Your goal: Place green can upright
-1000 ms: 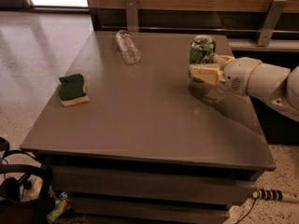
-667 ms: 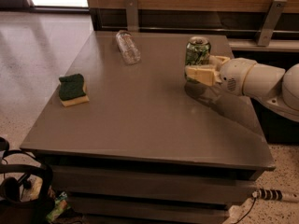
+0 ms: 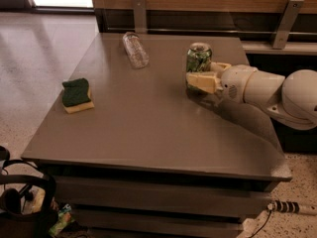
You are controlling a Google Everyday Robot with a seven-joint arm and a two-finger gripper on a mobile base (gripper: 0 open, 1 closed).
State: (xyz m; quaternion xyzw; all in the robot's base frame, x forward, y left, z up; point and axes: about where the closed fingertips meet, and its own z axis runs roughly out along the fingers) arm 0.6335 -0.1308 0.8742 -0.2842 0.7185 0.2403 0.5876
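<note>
The green can (image 3: 199,57) is upright, silver top up, near the table's far right part. My gripper (image 3: 208,74) comes in from the right on a white arm and is shut on the can's lower half. One cream finger (image 3: 200,82) lies in front of the can and the other (image 3: 221,66) behind it. The can's base is hidden by the near finger, so I cannot tell whether it touches the table (image 3: 148,123).
A clear plastic bottle (image 3: 135,49) lies on its side at the table's far middle. A green-and-yellow sponge (image 3: 77,95) lies near the left edge. A wooden wall with metal brackets (image 3: 282,24) runs behind the table. A bag (image 3: 20,197) sits on the floor at the front left.
The gripper and the can have moved together to the left and a little lower. The can has stayed upright. The bottle and the sponge have not moved.
</note>
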